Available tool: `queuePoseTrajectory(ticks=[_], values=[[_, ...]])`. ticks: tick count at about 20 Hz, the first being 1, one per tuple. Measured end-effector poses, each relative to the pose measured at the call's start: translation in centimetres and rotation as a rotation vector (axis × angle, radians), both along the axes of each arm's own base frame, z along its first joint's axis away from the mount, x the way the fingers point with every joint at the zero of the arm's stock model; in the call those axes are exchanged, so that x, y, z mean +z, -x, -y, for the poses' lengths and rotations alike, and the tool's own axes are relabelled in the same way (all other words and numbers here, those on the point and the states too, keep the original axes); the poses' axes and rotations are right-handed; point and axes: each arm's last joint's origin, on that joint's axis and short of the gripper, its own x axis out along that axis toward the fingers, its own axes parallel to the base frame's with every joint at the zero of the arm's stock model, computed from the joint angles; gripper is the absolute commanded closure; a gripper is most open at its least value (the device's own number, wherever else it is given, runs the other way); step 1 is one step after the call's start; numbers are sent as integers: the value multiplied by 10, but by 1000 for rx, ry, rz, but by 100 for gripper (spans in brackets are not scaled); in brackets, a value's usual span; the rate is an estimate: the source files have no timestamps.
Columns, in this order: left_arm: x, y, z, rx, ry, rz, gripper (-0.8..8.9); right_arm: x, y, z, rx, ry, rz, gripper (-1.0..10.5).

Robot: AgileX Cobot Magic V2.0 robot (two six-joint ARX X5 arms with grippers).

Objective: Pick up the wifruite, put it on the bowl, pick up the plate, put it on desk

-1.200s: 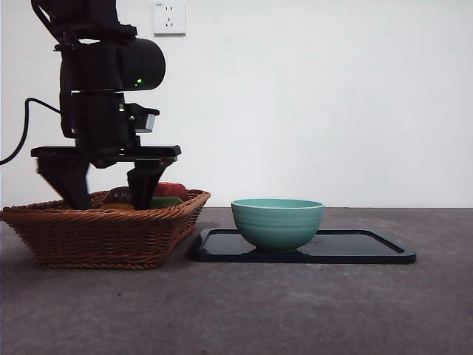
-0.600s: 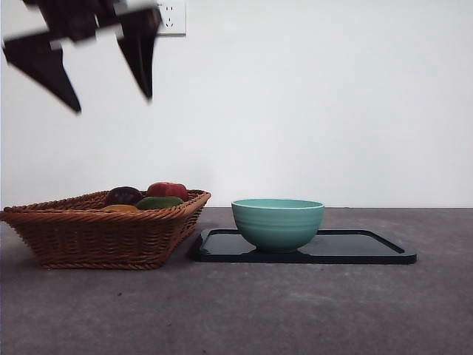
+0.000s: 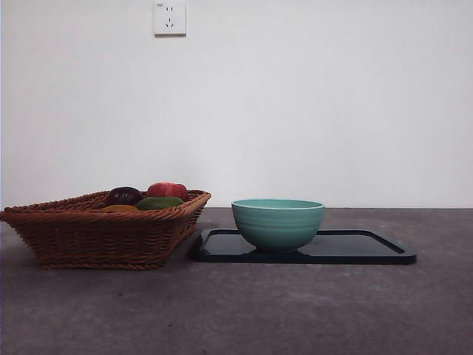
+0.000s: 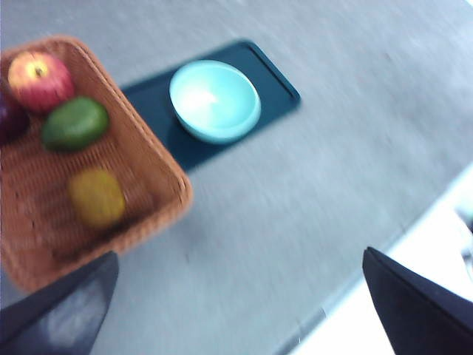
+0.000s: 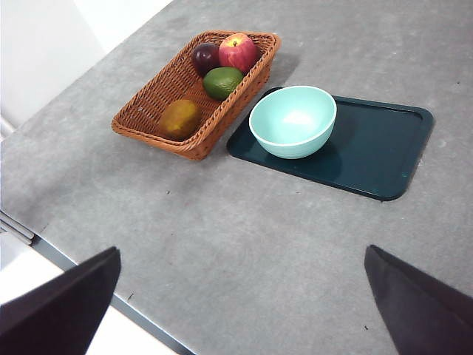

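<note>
High above the desk (image 5: 244,244), both grippers are held well clear of every object. The left gripper (image 4: 236,310) is seen with its jaws spread wide apart and nothing between them; the right gripper (image 5: 244,303) is likewise spread and empty. Neither arm shows in the front view.

From the left gripper, the nearest object is the wicker basket (image 4: 159,166), lying below and apart from the jaws. The wifruite (image 4: 97,197) rests on the basket floor, at the end of the basket farthest from the red apple (image 4: 39,80), with the green fruit (image 4: 74,123) between them and a dark purple fruit (image 4: 11,118) at the edge of that view. The left wrist picture is blurred, so fine detail of the fruit cannot be read.

The wifruite is not grasped and not touched; it sits alone at its end, with bare wicker around it, which is judged to leave room for jaws to close on it from above.

Beyond the basket, the bowl (image 5: 293,120) stands upright and empty on the dark tray (image 5: 384,148), at the tray end nearest the basket. This tray is presumably the plate of the task. The bowl is judged to be placed just beside the basket so that the carry is short.

Step in hand, as judged: pick not yet made; nothing of the task is complete.
</note>
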Motion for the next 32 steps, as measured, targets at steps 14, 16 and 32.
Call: queuePoseTrajectory(ticks=[14,16,32], values=[[7,109,-59,-113,170,242,284,0,0,0,-1,2,-4,404],[7,113,-62,-113,175,252,284,0,0,0,-2,-1,-7,404],[8,113,-61,-113,184,269,284,0,-75,-39,-53,24,-241,404]])
